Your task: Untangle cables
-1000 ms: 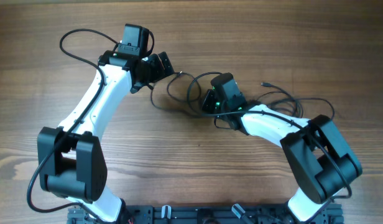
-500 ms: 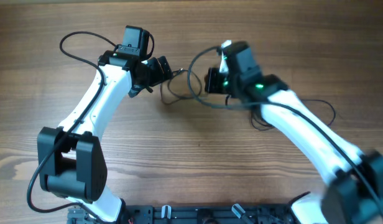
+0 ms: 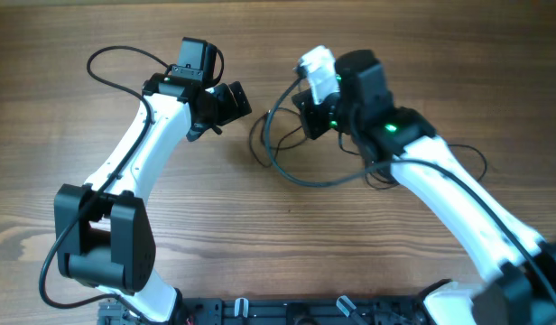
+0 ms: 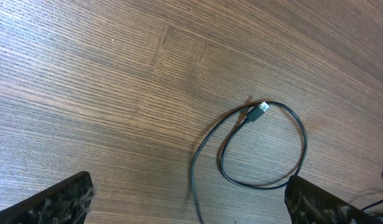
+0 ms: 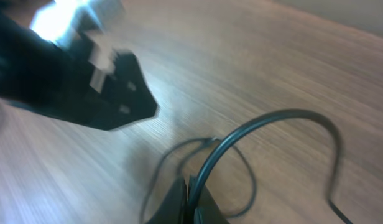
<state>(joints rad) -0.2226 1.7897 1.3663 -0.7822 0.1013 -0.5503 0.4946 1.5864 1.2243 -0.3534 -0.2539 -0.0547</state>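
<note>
The right gripper [image 5: 190, 190] is pinched shut on one thin black cord of the cables [image 5: 272, 117]. The cord rises from between its fingertips and arches away over the wood before dropping again toward the right. Seen from above, this gripper [image 3: 307, 116] sits just past the middle of the table [image 3: 70, 54], toward the far edge. The cables [image 3: 301, 179] spread beneath it and to its left as several loose overlapping loops. More black cord runs on under the right arm [image 3: 458, 199] toward the table's right edge. The left gripper [image 3: 231, 101] is just left of those loops, near them but apart, its jaws spread wide with nothing between them. Its own camera looks down on a single round loop of cord lying flat on the wood, ending in a small plug [image 4: 259, 111] with a pale tip. A further strand trails from that loop down between the open fingers. The right wrist view is blurred, so whether the cords there are knotted cannot be told.
</note>
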